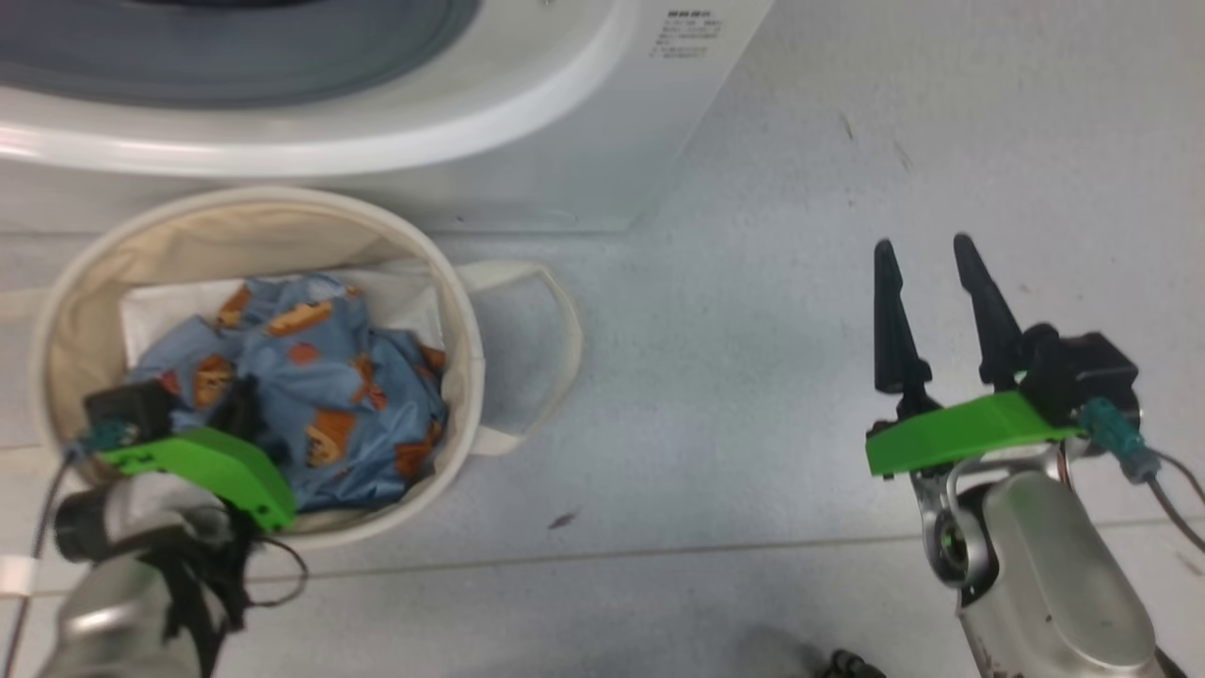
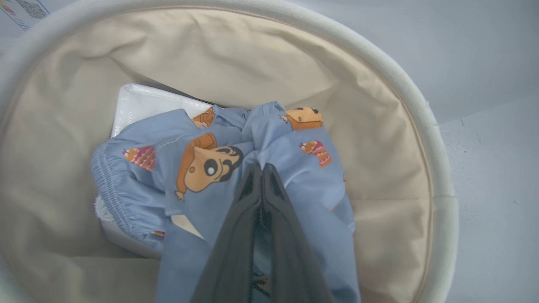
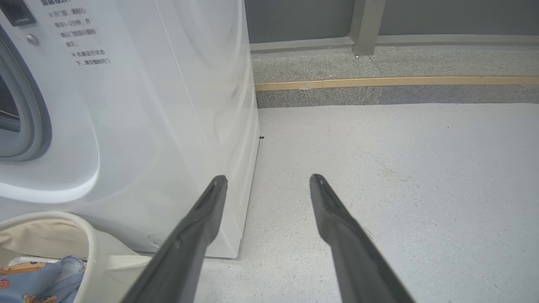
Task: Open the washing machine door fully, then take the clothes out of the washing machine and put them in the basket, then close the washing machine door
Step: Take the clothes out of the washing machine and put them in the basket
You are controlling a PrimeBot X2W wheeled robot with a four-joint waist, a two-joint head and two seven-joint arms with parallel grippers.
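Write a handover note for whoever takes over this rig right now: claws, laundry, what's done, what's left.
Left claw: shut on the clothes, down inside the basket.
Right claw: open and empty, over the floor to the right of the washing machine.
Done: clothes are out of the machine and in the basket.
Left: release the clothes, lift the left claw out, close the washing machine door.

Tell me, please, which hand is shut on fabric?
The left hand, pinching the light blue cartoon-print garment in the cream canvas basket; the right hand is open.
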